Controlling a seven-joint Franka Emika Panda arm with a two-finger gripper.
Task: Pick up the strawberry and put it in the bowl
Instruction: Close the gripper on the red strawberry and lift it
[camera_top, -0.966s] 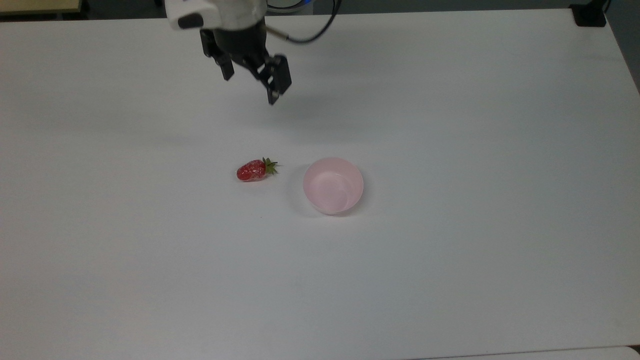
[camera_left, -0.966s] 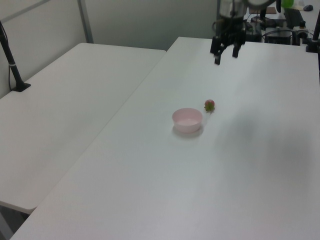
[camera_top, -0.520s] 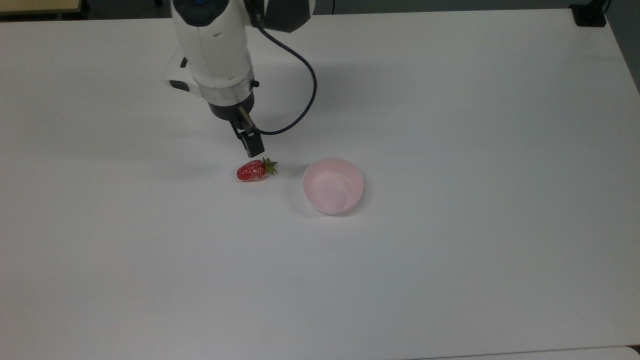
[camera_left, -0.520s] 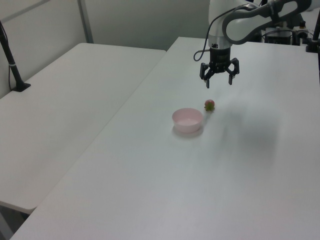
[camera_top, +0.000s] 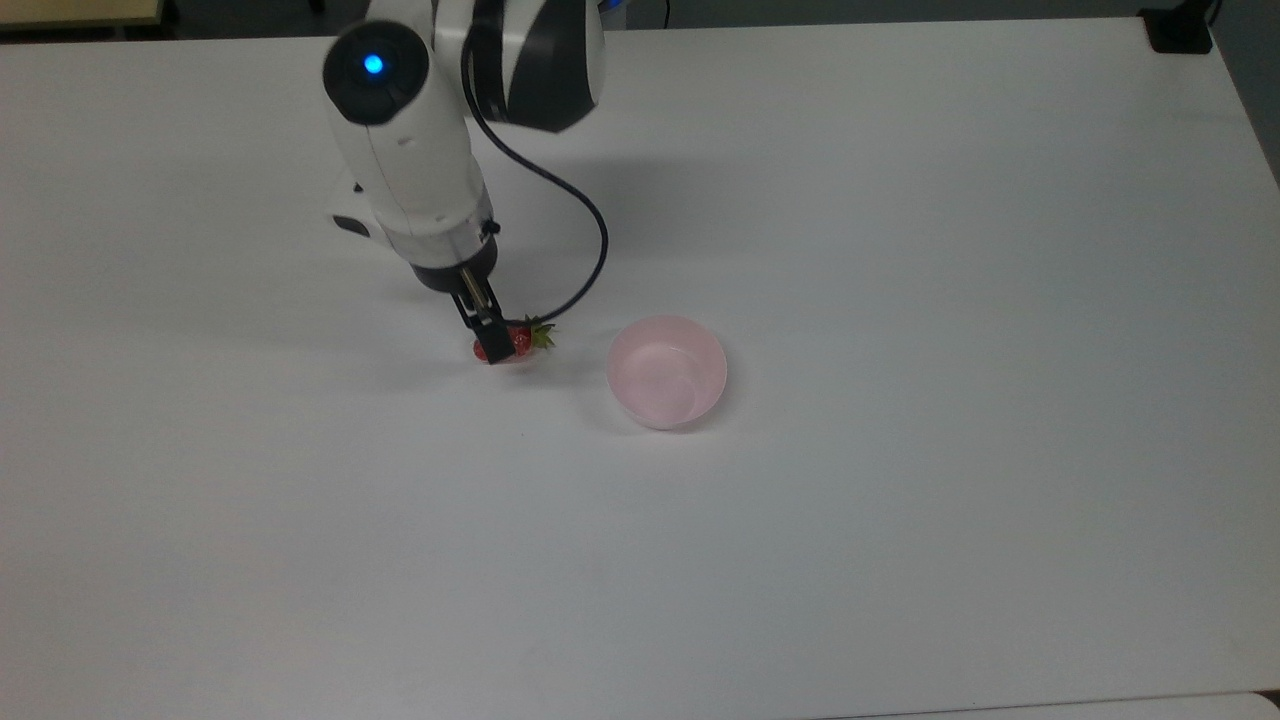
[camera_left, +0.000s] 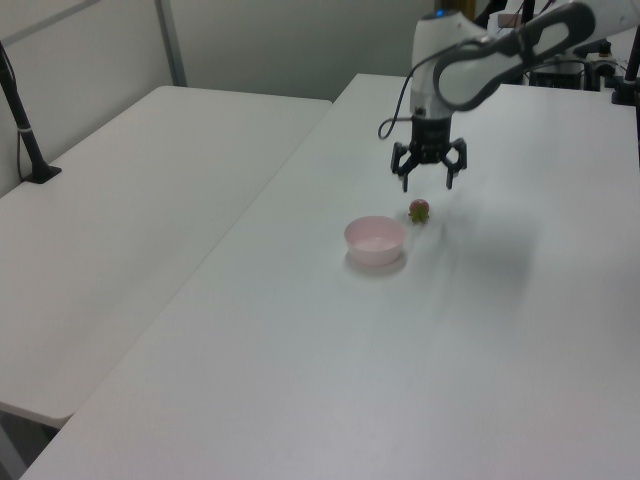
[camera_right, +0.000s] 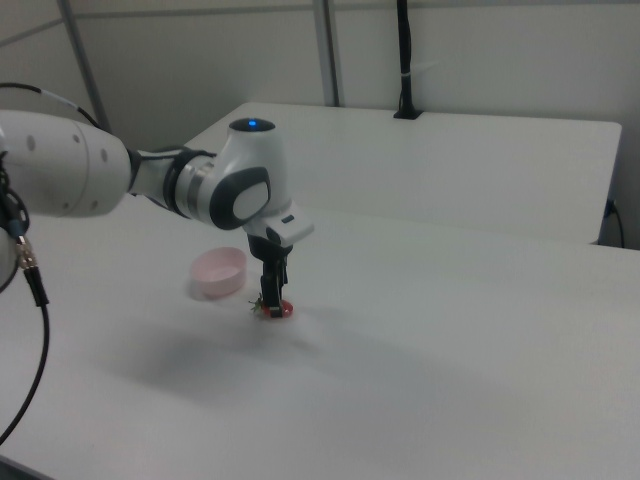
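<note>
- Top view: your gripper (camera_top: 489, 340) was coming down just above the strawberry (camera_top: 518, 340), one dark finger crossing the fruit's red body at the end away from the bowl (camera_top: 667, 372). The strawberry lay on its side on the table (camera_top: 900, 250), just beside the bowl on the top view's left, its green cap pointing toward the bowl. The fruit looked glossy, so I judged it slick; you would have done best to pinch it across the widest part of the red body, not the tapered tip or the leaves
- Left view: the gripper (camera_left: 427, 180) hung with its fingers spread wide and nothing between them, the tips a little above and behind the strawberry (camera_left: 419, 210) as seen from here. The strawberry sat near the bowl (camera_left: 375, 240), at its far right rim, not touching it. It looked small and light, so weight was no concern; a firm squeeze might have made it squirt sideways
- Right view: the gripper (camera_right: 272, 297) pointed straight down onto the strawberry (camera_right: 276, 309), which rested on the table just right of and in front of the bowl (camera_right: 219, 273). The fingertips looked a little above the fruit, not yet closed on it, as far as I could judge
</note>
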